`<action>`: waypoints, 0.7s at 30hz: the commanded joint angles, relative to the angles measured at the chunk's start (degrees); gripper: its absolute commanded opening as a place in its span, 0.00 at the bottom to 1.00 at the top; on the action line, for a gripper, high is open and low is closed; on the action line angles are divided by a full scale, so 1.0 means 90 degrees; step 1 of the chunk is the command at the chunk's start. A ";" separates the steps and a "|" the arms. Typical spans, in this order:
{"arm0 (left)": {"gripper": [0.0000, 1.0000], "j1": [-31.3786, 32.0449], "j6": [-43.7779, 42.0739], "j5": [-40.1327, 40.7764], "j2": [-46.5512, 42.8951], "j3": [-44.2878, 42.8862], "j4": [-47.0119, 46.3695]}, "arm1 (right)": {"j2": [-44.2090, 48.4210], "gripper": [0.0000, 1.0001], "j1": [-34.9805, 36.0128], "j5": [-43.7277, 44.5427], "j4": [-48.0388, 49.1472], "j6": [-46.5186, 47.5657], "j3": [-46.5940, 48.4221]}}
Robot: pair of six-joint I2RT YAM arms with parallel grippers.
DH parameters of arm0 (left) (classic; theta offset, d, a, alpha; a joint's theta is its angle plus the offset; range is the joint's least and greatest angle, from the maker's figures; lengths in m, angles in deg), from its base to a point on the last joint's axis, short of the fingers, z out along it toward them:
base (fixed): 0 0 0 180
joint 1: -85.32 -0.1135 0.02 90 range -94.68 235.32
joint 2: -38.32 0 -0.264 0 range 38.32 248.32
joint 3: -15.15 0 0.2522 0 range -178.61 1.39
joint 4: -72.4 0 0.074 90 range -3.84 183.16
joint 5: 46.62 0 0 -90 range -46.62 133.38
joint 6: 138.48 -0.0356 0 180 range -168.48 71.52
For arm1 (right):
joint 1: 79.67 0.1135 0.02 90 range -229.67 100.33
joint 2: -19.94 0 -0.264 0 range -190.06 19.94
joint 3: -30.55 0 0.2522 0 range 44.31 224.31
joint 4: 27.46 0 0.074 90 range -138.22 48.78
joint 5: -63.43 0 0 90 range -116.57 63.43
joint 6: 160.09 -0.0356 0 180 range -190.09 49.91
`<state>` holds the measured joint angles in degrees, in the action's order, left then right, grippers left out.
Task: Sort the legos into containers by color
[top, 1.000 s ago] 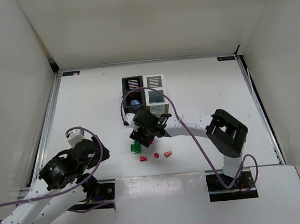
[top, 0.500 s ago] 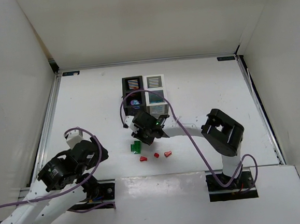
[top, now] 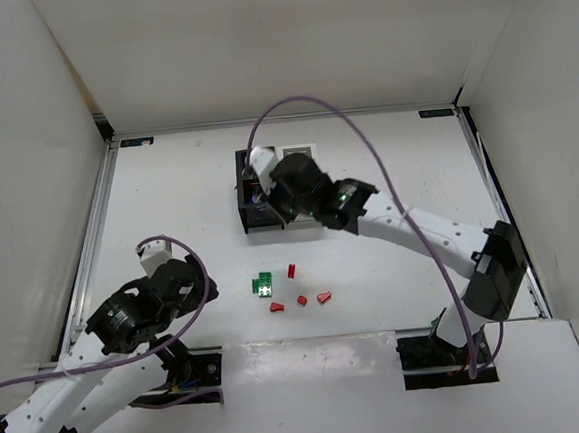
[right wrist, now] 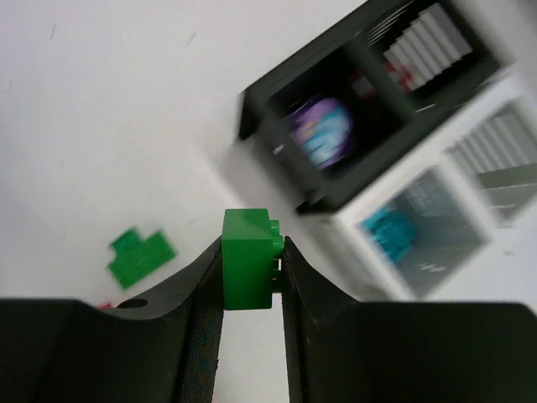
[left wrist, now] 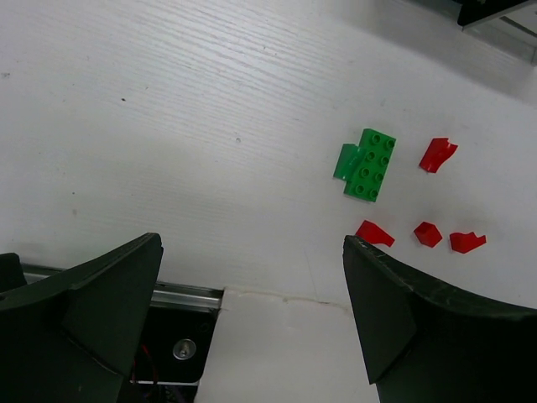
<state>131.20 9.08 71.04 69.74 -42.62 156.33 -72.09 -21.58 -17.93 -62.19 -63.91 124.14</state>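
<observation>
right pincer [right wrist: 252, 248] clamps a glossy, boxy green brick [right wrist: 247, 270] with studs.

green lego [right wrist: 248, 260] — seemingly above black bin [right wrist: 254, 113]

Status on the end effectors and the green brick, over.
Right end effector shut on green brick, off the table, near black bin. Left end effector open, empty. Green plate, four red pieces loose on table; nothing blocking.

Top camera overlooks the whole table [top: 396, 168]; both closer wrist cameras share the flat green lego [left wrist: 367, 164].
</observation>
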 commanded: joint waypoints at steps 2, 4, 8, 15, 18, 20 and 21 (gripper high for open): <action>1.00 0.0028 -0.0282 -0.0017 0.0404 -0.0139 -0.0676 | 0.0040 0.13 -0.0652 0.0318 -0.0433 -0.0149 0.0981; 1.00 0.0028 -0.0380 -0.0095 0.0571 -0.0178 -0.0756 | -0.0291 0.11 -0.1032 0.0386 -0.0725 -0.0188 0.1265; 1.00 0.0028 -0.0575 -0.0183 0.1117 -0.0295 -0.1009 | -0.0877 0.11 -0.1522 0.0660 -0.0853 -0.0208 0.2230; 1.00 -0.0011 -0.0800 -0.0300 0.1908 -0.0540 -0.1303 | -0.1756 0.13 -0.1971 0.0768 -0.1019 -0.0315 0.3149; 1.00 -0.0001 -0.0858 -0.0475 0.2045 -0.0569 -0.1458 | -0.2049 0.13 -0.2098 0.0778 -0.1029 -0.0325 0.3365; 1.00 -0.0021 -0.0859 -0.0592 0.2085 -0.0569 -0.1566 | -0.2245 0.13 -0.2128 0.0865 -0.1029 -0.0354 0.3415; 1.00 -0.0030 -0.0839 -0.0593 0.2124 -0.0569 -0.1576 | -0.2303 0.13 -0.2147 0.0875 -0.1049 -0.0354 0.3444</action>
<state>131.18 2.21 67.19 88.65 -45.90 144.23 -92.20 -40.27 -11.48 -71.57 -66.42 151.62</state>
